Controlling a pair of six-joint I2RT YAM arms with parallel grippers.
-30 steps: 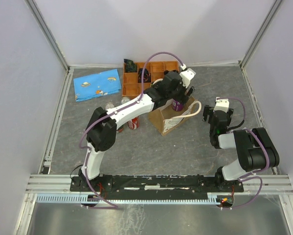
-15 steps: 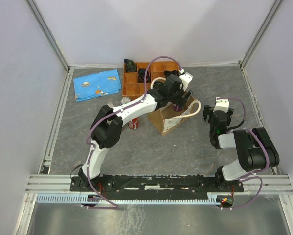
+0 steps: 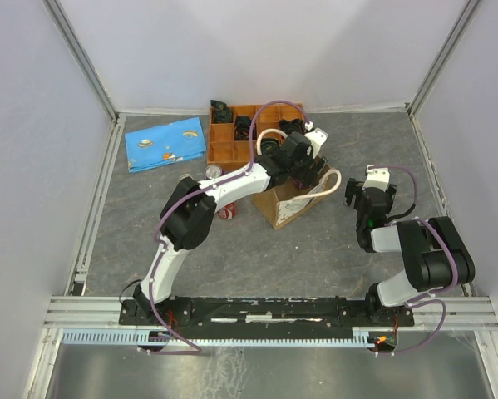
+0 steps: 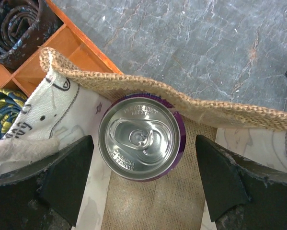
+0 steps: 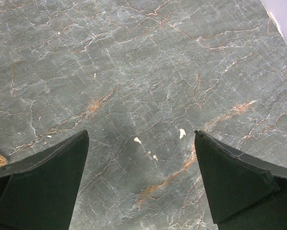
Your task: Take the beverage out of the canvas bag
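Note:
The canvas bag (image 3: 283, 205) stands upright mid-table, with one cream rope handle (image 3: 333, 184) hanging to its right. In the left wrist view a purple beverage can (image 4: 141, 139) with a silver top stands inside the bag, against its burlap rim (image 4: 191, 106). My left gripper (image 3: 303, 164) reaches down into the bag mouth. It is open, with a finger on each side of the can (image 4: 142, 143) and not touching it. In the top view the can is hidden under the gripper. My right gripper (image 3: 372, 196) hovers open and empty over bare table right of the bag (image 5: 141, 139).
An orange compartment tray (image 3: 229, 138) with dark coiled items stands just behind the bag, and its corner shows in the left wrist view (image 4: 62, 45). A blue patterned pad (image 3: 167, 143) lies at the back left. A red can (image 3: 226, 210) lies left of the bag. Walls enclose the table.
My left gripper has moved down into the bag mouth, now covering the purple can in the top view. The right arm has not moved.

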